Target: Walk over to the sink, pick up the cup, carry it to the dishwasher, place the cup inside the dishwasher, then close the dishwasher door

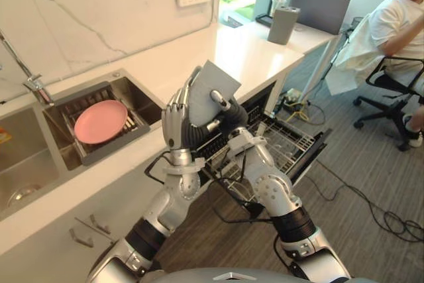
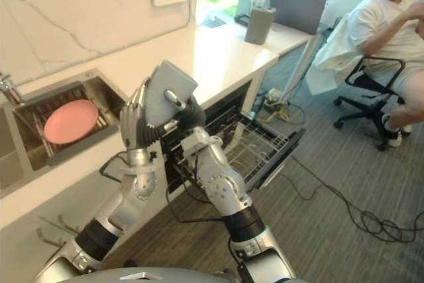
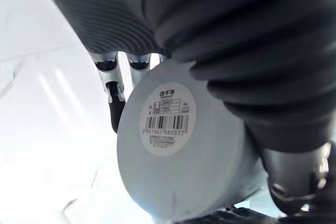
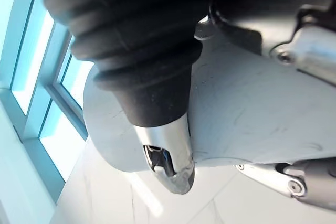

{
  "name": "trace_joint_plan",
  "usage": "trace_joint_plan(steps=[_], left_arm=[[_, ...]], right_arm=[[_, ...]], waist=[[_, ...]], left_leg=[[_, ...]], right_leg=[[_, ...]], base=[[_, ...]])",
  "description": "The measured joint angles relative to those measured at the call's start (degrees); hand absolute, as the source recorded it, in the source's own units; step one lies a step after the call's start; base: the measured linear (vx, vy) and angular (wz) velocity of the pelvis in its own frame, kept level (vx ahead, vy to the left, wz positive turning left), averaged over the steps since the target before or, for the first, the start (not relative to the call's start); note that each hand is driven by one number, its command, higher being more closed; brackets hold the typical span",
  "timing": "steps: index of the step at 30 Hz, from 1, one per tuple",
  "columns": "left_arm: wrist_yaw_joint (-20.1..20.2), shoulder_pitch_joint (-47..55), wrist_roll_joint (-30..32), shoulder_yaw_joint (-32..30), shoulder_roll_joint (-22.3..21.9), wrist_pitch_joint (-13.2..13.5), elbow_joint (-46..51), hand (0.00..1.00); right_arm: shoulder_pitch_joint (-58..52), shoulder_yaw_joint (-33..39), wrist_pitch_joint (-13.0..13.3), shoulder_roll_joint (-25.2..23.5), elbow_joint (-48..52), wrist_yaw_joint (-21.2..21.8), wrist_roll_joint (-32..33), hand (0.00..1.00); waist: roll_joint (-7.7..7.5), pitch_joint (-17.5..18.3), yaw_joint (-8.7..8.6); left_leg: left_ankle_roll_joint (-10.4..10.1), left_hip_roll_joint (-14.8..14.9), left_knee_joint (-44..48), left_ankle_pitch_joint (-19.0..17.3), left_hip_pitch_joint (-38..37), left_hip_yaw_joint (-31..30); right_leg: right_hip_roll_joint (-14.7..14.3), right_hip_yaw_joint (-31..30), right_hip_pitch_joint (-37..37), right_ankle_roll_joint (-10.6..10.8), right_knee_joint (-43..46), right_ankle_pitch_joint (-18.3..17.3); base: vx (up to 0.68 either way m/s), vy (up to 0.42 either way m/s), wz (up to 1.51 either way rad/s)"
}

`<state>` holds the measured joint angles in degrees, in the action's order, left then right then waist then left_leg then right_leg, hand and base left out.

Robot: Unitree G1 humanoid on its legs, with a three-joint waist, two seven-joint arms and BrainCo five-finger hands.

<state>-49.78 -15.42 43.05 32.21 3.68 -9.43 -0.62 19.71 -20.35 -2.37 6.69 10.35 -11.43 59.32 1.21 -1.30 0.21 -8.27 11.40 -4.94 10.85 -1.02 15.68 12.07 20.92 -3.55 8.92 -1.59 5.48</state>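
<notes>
I hold a grey cup (image 1: 213, 91) tilted at chest height, between both hands, above the counter's front edge. My left hand (image 1: 175, 116) stands upright on its left side, fingers pointing up along the wall. My right hand (image 1: 230, 122) grips it from the right, its thumb (image 4: 165, 153) lying across the cup (image 4: 247, 114). The left wrist view faces the cup's round bottom (image 3: 173, 145) with a barcode label. Below and to the right, the dishwasher (image 1: 291, 147) stands open, its wire rack pulled out over the lowered door.
A sink (image 1: 136, 101) on the left holds a pink plate (image 1: 100, 121) on a rack, with a tap (image 1: 30, 81) behind it. A grey container (image 1: 283, 24) and a laptop stand on the far counter. A person (image 1: 397, 21) sits on an office chair at right. Cables lie on the floor.
</notes>
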Motion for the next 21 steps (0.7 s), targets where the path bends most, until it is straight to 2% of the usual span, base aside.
trace_joint_plan(steps=[1, 4, 9, 14, 19, 21], left_arm=[[-0.4, -0.3, 0.0, 0.2, 0.2, -0.1, 0.1, 0.0], [-1.5, -0.4, 0.3, 3.4, 1.1, 0.1, 0.7, 0.0], [-2.7, 0.0, -0.2, 3.2, 1.1, 1.7, 1.8, 0.0], [-3.8, 1.8, -0.6, 2.9, 2.0, 3.3, 2.2, 0.0], [-4.9, 4.0, -2.5, 0.4, 2.8, 4.5, 2.2, 0.0], [-3.9, 7.7, -8.0, -1.0, 3.3, 5.7, -1.9, 0.0]], right_arm=[[0.1, -0.7, 1.4, 0.0, 0.0, -0.4, 0.0, 1.0], [0.8, -1.5, 6.5, -0.3, 0.0, -2.4, 0.1, 1.0], [1.1, -3.6, 15.1, -2.9, 0.0, -3.1, 0.0, 1.0], [1.9, -5.3, 17.5, -3.0, 0.0, -5.2, -1.4, 1.0], [4.7, -4.6, 17.9, -4.0, -0.2, -9.6, -8.4, 1.0], [8.8, 1.0, 21.1, -6.3, 0.6, -11.4, -12.6, 1.0]], waist=[[0.27, 0.3, 0.27], [1.03, 0.7, 1.42], [2.09, 1.4, 1.88], [2.13, 1.5, 2.75], [2.18, 1.4, 2.78], [2.35, 1.4, 2.32]], left_leg=[[0.0, 0.0, 0.0, 0.0, 0.0, -0.1], [-0.4, 0.0, 0.0, -0.3, 0.1, -0.3], [-0.7, 0.1, 0.0, 0.0, 1.0, -1.6], [-0.7, 0.1, 0.0, 0.0, 1.0, -1.8], [-0.6, 0.1, 0.0, 0.1, 0.9, -1.9], [-0.6, 0.1, 0.0, 0.1, 0.9, -1.8]], right_leg=[[0.0, 0.1, -0.1, 0.0, -0.1, 0.0], [-0.1, 0.3, -0.4, 0.2, -0.6, 0.1], [-0.2, 1.4, -0.5, 0.3, -0.7, 0.1], [-0.3, 1.6, -0.5, 0.5, -0.7, 0.2], [-0.3, 1.5, -0.7, 0.7, -0.7, 0.4], [-0.3, 1.4, -0.7, 0.7, -0.8, 0.4]], base=[[-0.01, 0.005, 0.05], [-0.01, 0.003, 0.03], [0.0, 0.0, 0.09], [0.0, 0.0, 0.02], [0.0, 0.0, 0.0], [0.0, 0.0, 0.0]])
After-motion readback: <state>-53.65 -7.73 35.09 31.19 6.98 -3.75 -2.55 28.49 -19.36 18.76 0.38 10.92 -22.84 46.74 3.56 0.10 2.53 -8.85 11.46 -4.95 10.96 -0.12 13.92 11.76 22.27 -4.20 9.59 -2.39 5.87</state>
